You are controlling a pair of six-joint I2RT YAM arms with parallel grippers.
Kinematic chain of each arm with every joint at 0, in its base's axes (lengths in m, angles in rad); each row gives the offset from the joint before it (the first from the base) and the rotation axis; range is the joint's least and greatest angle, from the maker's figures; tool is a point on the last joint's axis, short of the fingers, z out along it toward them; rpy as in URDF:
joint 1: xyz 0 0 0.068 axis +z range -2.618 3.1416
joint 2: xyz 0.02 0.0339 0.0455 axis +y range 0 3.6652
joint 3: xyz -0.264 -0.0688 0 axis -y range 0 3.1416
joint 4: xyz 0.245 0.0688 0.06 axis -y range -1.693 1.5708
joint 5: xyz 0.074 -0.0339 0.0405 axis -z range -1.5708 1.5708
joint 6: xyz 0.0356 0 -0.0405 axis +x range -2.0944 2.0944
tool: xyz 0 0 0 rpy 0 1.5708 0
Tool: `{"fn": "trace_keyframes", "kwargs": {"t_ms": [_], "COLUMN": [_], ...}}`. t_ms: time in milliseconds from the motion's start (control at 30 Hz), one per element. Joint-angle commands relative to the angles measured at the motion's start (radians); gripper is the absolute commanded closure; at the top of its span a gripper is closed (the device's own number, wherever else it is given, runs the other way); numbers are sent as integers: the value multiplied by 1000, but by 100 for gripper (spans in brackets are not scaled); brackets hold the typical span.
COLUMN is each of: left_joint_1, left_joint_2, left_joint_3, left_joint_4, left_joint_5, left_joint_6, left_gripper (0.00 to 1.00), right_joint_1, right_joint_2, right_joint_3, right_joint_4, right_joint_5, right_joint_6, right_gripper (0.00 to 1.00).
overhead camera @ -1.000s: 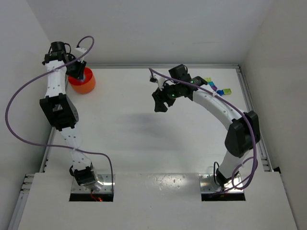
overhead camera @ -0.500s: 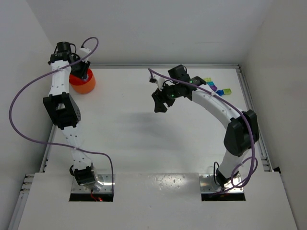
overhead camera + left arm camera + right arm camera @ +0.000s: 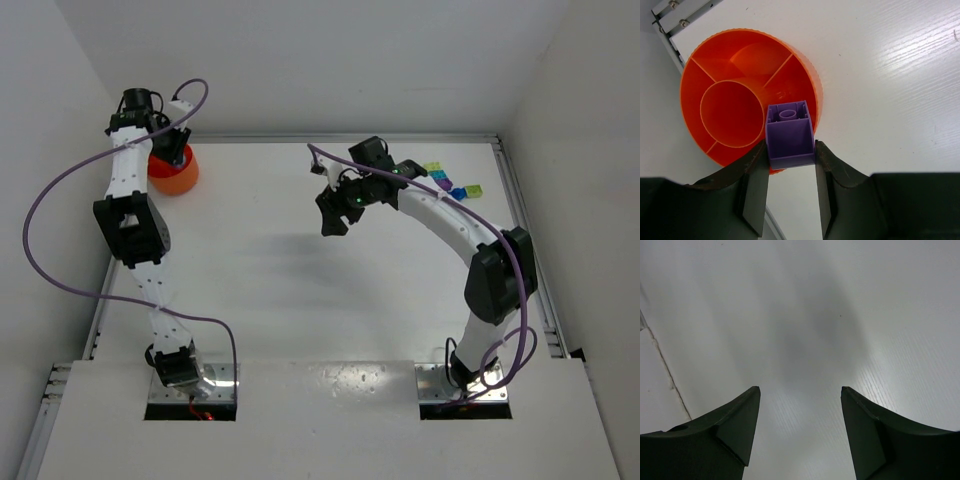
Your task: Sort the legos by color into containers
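Legos of several colours lie loose (image 3: 455, 182) near the far right edge of the table (image 3: 300, 280), well apart from the orange bowl (image 3: 790, 82) in the far left corner. One purple brick (image 3: 790, 135) is away from that group. The left gripper (image 3: 790, 152) clamps it by two opposite sides and holds it just above the bowl's near rim, hollow underside turned toward the camera. Gripping the flat side walls keeps the tiny brick from twisting.

The bowl has a round centre cup and outer segments split by ribs. The brick hangs over an outer segment beside the cup, probably so that it drops inside, though it sits close to the rim. No other brick shows in the bowl.

The right gripper (image 3: 800, 400) hovers over bare table with its fingers spread and nothing between them, probably ready for the next brick.
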Motion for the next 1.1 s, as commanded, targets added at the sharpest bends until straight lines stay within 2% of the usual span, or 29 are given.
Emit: {"fn": "trace_keyframes", "kwargs": {"t_ms": [0,133,267,367,500,667,767,900,933,1067], "left_joint_1": [-3,-3,-12,-12,-12,-3,-28,-63,-90,-161], "left_joint_2": [-4,-13,-47,-73,-114,-236,-360,-545,-584,-768], "left_joint_3": [36,27,27,27,36,15,-88,-298,-400,-651], "left_joint_4": [39,39,62,73,85,96,96,128,145,268], "left_joint_5": [-16,7,38,26,16,176,248,355,369,388], "left_joint_6": [2,2,-19,-30,-67,-145,-171,-240,-277,-361], "left_gripper": [70,60,41,36,34,36,38,41,42,42], "right_joint_1": [-7,-7,-7,-7,-7,-16,-48,-112,-150,-275], "right_joint_2": [2,2,2,-9,-29,-57,-83,-141,-155,-189], "right_joint_3": [45,45,45,35,17,-12,-58,-106,-131,-170], "right_joint_4": [24,15,15,15,24,38,79,90,90,80], "right_joint_5": [-30,-30,-30,-30,-30,27,89,206,229,350], "right_joint_6": [0,0,0,0,0,29,75,87,87,52], "right_gripper": [34,34,34,34,34,36,40,43,45,46]}}
